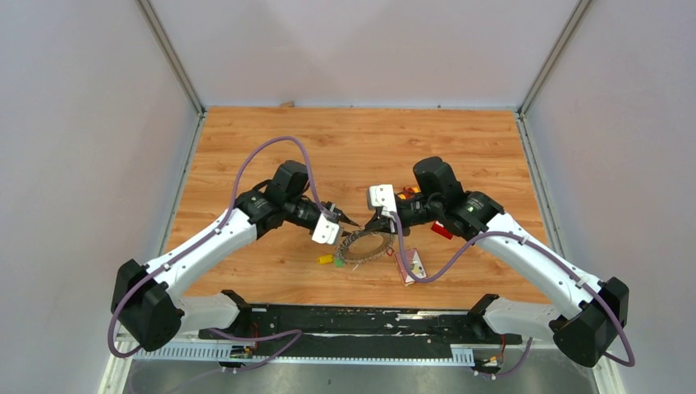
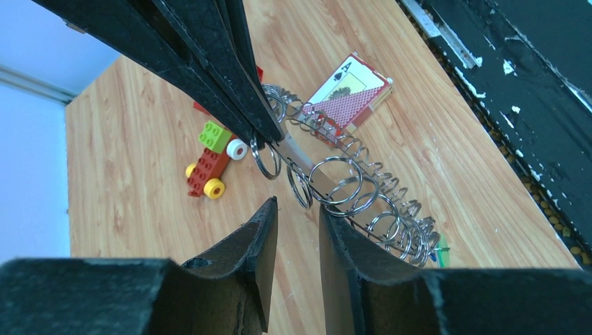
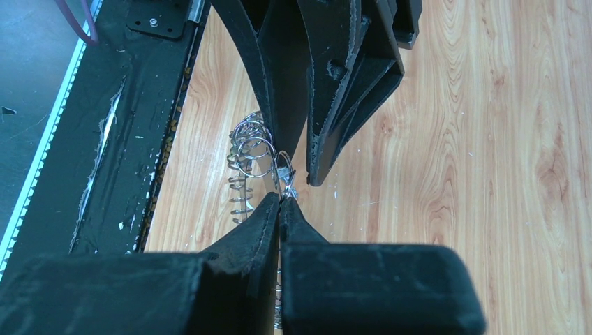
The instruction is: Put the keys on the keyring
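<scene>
Currently the keyring [image 1: 367, 246] is hanging roughly upright in the air; the right gripper [image 3: 281, 201] is pinching its top rim, while the left gripper [image 2: 297, 206] is hovering slightly open just beside it.

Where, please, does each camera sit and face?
Top external: above and behind, looking down at the wooden table; left arm and right arm show.
Left wrist: looks past its own left claw at the silver wire keyring and right claw.
Right wrist: looks past its own shut claw toward the left one.
All three share the keyring.
</scene>
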`<control>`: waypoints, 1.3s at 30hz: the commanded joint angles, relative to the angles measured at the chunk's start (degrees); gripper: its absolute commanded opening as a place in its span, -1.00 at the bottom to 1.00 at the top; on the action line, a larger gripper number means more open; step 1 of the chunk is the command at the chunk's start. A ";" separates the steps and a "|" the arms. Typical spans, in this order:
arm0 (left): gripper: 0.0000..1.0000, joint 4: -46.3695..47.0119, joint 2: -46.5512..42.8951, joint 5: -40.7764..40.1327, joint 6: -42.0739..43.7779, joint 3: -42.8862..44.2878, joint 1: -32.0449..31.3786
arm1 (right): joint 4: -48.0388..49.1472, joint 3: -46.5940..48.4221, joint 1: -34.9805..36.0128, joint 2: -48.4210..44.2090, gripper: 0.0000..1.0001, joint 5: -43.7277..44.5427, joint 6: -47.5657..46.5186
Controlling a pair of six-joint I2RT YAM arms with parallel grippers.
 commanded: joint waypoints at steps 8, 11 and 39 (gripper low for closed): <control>-0.46 7.46 -2.59 3.29 -6.39 -1.98 -0.31 | 2.53 -0.10 -0.03 -1.22 -1.00 -2.16 -0.78; -0.54 7.64 -2.87 3.26 -6.55 -2.05 -0.30 | 2.56 -0.30 -0.05 -1.22 -1.00 -2.11 -0.74; -1.00 0.48 -5.92 1.43 -2.52 -0.21 -0.30 | 4.45 -1.21 -1.29 0.05 -1.00 -0.32 1.88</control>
